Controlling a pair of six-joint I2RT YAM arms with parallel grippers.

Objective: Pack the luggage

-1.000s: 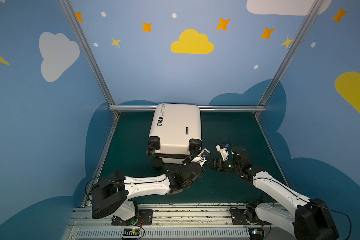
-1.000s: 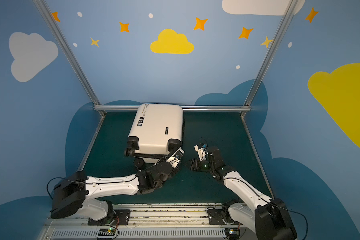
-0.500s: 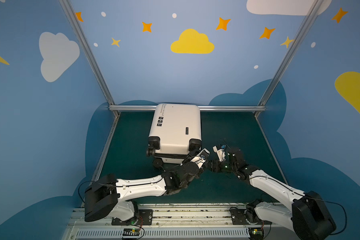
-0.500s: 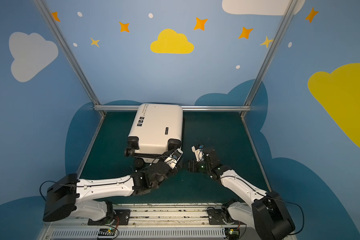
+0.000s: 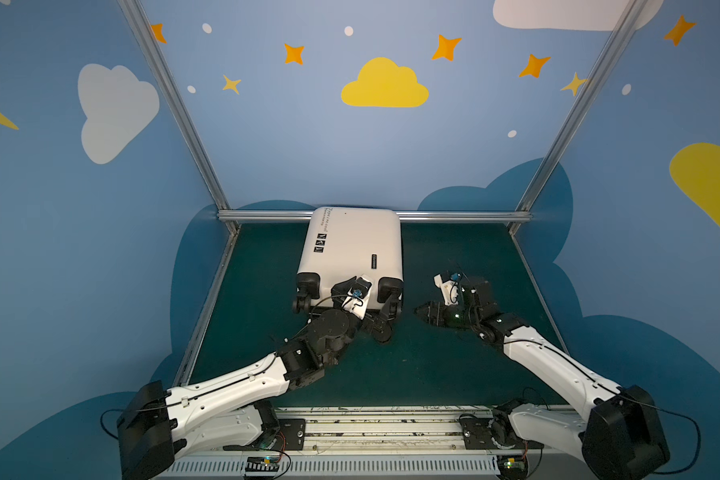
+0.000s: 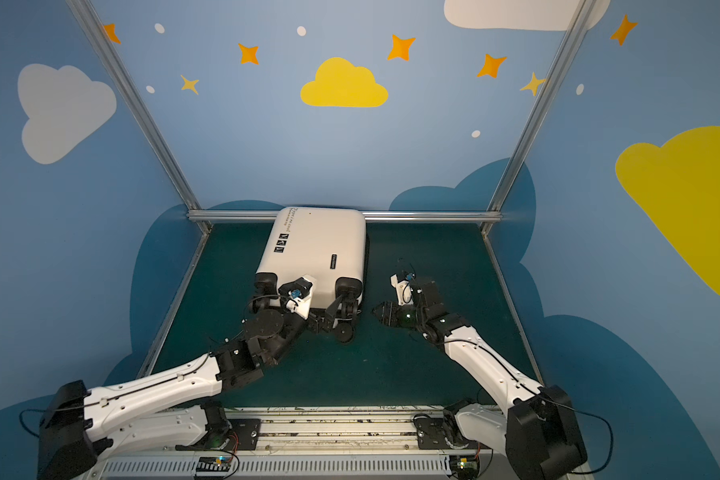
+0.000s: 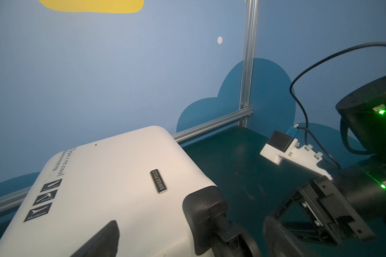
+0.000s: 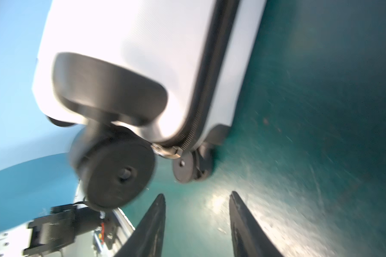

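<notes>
Luggage (image 5: 356, 245) lying flat, zipped shut; left gripper (image 7: 191, 224) spread wide astride its near right wheel (image 8: 114, 175); right gripper (image 8: 196, 195) half-open, empty, just right.

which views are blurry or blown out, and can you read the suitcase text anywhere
Right wrist view: motion blur smears the suitcase and its wheel, the shell is blown out white, and glare sits on the mat. Left wrist view: sharp, and the SWISS POLO badge reads clearly. Both top views: sharp, mat dim, text too small to read well.
</notes>
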